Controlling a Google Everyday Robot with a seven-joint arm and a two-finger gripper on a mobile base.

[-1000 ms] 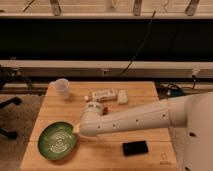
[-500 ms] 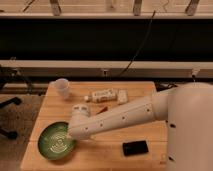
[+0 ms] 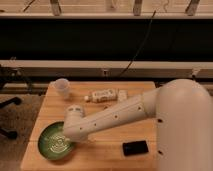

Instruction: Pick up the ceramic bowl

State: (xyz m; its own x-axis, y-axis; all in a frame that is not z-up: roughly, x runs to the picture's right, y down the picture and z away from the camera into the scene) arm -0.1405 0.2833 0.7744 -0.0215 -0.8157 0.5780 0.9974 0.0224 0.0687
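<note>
Pincer (image 3: 68, 134), grip state I could not tell, hung over the wide green glazed ceramic bowl's (image 3: 54, 145) right rim, which I judged the likeliest hold.

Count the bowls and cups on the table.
2: the ceramic bowl at the front-left corner, and a translucent cup at the back-left. The gripper hangs over the bowl's right rim and may hide something.

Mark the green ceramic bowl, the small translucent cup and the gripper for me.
Green glazed ceramic bowl (image 3: 54, 144), camera view: on its ringed inside.
Small translucent white cup (image 3: 62, 87), camera view: on its side wall.
Gripper (image 3: 69, 136), camera view: arm's tip at the bowl's right rim; fingertips hidden.
</note>
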